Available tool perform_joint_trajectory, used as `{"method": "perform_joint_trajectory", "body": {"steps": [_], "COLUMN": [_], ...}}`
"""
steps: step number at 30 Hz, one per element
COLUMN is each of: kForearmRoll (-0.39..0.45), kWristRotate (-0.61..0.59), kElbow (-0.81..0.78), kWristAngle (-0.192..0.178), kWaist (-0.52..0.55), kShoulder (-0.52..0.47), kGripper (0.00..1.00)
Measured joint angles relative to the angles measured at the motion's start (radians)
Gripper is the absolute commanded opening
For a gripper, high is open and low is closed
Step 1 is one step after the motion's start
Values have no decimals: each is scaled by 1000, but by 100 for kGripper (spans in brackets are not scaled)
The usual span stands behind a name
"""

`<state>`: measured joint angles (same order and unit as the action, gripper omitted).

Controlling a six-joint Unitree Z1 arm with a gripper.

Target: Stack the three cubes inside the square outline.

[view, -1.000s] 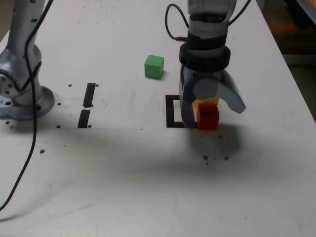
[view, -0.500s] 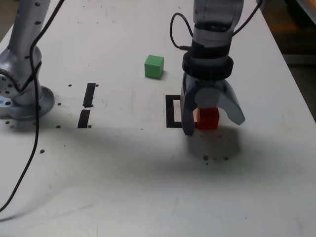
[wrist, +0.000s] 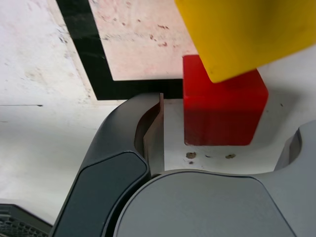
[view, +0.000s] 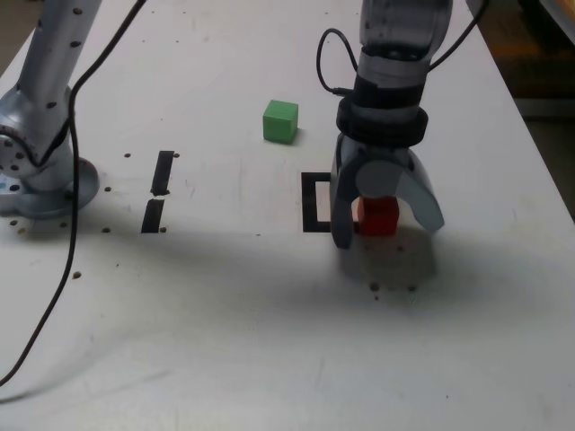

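In the exterior view my gripper (view: 386,232) stands low over the red cube (view: 377,217), one finger on each side of it. The wrist view shows a gap between the left finger (wrist: 150,133) and the red cube (wrist: 222,108), so the gripper (wrist: 222,153) is open. The yellow cube (wrist: 247,34) looms close to the wrist camera, overlapping the red cube's top; the exterior view hides it behind the gripper. The red cube sits against the black band of the square outline (view: 311,202) (wrist: 89,44). The green cube (view: 280,120) lies apart, farther back.
Two short black strips (view: 159,190) lie at the exterior view's left, beside the arm's grey base (view: 36,171). A black cable (view: 54,269) trails over the table's left part. The table's right edge (view: 539,153) runs close to the gripper.
The gripper has come down around the red cube and its fingers have narrowed a little. The yellow cube, visible above the red one a second ago, is now hidden in the exterior view.
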<state>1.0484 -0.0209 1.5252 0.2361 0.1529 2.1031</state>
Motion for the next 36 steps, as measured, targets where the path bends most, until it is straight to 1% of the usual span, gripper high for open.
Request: {"method": "perform_joint_trajectory", "body": {"steps": [2, 9, 13, 16, 22, 25, 28, 32, 36], "kForearmRoll": [10, 20, 15, 10, 13, 37, 77, 148, 200], "kWristRotate": [4, 6, 6, 6, -4, -39, -85, -144, -178], "kElbow": [-3, -7, -6, -6, -6, -7, -7, -7, -35], "kWristAngle": [-1, -12, -12, -12, -25, -51, -80, -120, -140], "kWaist": [-7, -12, -12, -12, -11, 0, 15, 34, 36], "kShoulder": [0, 0, 2, 4, 2, -9, -44, -116, -164], "kGripper": [74, 44, 33, 27, 21, 21, 21, 21, 21]}}
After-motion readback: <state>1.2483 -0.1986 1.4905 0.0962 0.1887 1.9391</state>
